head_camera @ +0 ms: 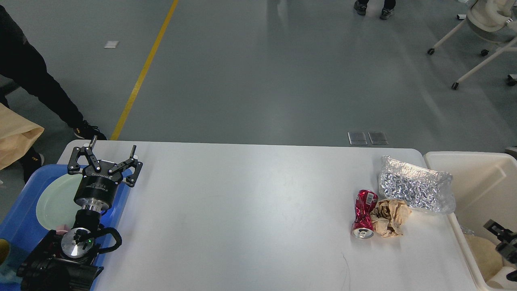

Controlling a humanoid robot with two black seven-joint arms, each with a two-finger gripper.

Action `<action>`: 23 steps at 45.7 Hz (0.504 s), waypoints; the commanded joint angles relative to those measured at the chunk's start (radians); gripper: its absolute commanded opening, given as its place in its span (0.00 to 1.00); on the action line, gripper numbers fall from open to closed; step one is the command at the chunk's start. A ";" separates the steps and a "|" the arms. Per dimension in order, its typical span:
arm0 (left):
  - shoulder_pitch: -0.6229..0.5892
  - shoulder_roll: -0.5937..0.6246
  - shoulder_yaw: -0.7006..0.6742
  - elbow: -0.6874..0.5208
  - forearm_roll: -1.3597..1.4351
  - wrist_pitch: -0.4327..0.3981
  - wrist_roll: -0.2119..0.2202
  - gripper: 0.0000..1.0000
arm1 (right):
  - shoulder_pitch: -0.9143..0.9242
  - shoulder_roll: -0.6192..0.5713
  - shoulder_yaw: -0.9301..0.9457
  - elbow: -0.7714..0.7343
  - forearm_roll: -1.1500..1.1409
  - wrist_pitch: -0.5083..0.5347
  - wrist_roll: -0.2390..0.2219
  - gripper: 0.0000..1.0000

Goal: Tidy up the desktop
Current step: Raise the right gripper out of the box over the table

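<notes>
Three scraps on desk [242, 210]: can [364, 214], paper wad [388, 217], foil bag [414, 190]. Left hand [106, 157] spread, empty; right hand [503, 238] state unclear. Risk: touching can and wad dragged together.

1. Left arm: enters at the lower left corner of the frame and rises slightly to the right; black links, silver wrist joint with a small green light.
2. Left black two-finger gripper [111, 150]: points up-frame, fingers spread apart, nothing between them.
3. Right black gripper [503, 239]: only a fragment at the lower right edge; finger state unreadable.
</notes>
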 commanded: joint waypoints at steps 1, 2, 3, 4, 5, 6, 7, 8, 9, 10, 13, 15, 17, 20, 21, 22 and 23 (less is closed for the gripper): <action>0.000 0.000 0.000 0.000 0.000 0.000 0.000 0.96 | 0.218 -0.092 -0.006 0.186 -0.143 0.120 -0.012 1.00; 0.000 0.000 0.000 0.000 0.000 0.000 0.000 0.96 | 0.256 -0.100 -0.009 0.208 -0.177 0.145 -0.020 1.00; 0.000 0.000 0.000 0.000 0.000 0.000 0.000 0.96 | 0.295 -0.108 -0.009 0.229 -0.209 0.169 -0.030 1.00; 0.000 0.000 0.000 0.000 0.000 0.000 0.000 0.96 | 0.331 -0.115 -0.010 0.249 -0.240 0.197 -0.041 1.00; 0.000 0.000 0.000 0.000 0.000 0.000 0.000 0.96 | 0.367 -0.123 -0.012 0.269 -0.267 0.229 -0.053 1.00; 0.000 0.000 0.000 0.000 0.000 0.000 0.000 0.96 | 0.404 -0.129 -0.012 0.289 -0.290 0.263 -0.064 1.00; 0.000 0.000 0.000 0.000 0.000 0.000 0.000 0.96 | 0.440 -0.135 -0.015 0.306 -0.313 0.298 -0.075 1.00; 0.000 0.000 0.000 0.000 0.000 0.000 0.000 0.96 | 0.483 -0.137 -0.021 0.324 -0.330 0.335 -0.083 1.00; 0.000 0.000 0.000 0.000 0.000 0.000 0.000 0.96 | 0.526 -0.137 -0.029 0.340 -0.341 0.373 -0.089 1.00; 0.000 0.000 0.000 0.000 0.000 0.000 0.000 0.96 | 0.569 -0.135 -0.042 0.355 -0.350 0.412 -0.092 1.00; 0.000 0.000 0.000 0.000 0.000 0.000 0.000 0.96 | 0.701 -0.126 -0.093 0.409 -0.354 0.533 -0.096 1.00; 0.000 0.000 0.000 0.000 0.000 0.000 0.000 0.96 | 0.857 -0.094 -0.145 0.474 -0.352 0.643 -0.096 1.00; 0.000 0.000 0.000 0.000 0.000 0.000 0.000 0.96 | 0.934 -0.071 -0.165 0.514 -0.352 0.689 -0.098 1.00; 0.000 0.000 0.000 0.000 0.000 0.000 0.000 0.96 | 1.040 -0.030 -0.197 0.582 -0.350 0.746 -0.098 1.00; 0.000 0.000 0.000 0.000 0.000 0.000 0.000 0.96 | 1.074 -0.017 -0.210 0.608 -0.350 0.766 -0.096 1.00; 0.000 0.000 0.000 0.000 0.000 0.000 0.000 0.96 | 1.109 -0.002 -0.222 0.640 -0.350 0.789 -0.096 1.00; 0.000 0.000 0.000 0.000 0.000 0.000 0.000 0.96 | 1.149 0.013 -0.234 0.665 -0.350 0.811 -0.098 1.00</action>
